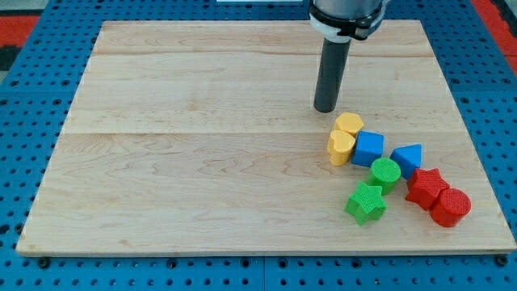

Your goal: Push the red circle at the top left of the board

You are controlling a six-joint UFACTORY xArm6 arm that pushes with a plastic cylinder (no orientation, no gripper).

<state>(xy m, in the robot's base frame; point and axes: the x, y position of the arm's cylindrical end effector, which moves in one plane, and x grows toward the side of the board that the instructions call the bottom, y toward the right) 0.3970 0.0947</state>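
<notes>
The red circle (450, 207) lies near the board's bottom right, touching a red star (426, 187) on its upper left. My tip (325, 108) rests on the board just above and left of the block cluster, close to a yellow hexagon (349, 124). The tip is far from the red circle, with the other blocks between them.
The cluster also holds a yellow heart (341, 147), a blue cube (368, 148), a blue triangle (408, 158), a green cylinder (384, 174) and a green star (365, 202). The wooden board (194, 162) sits on a blue pegboard.
</notes>
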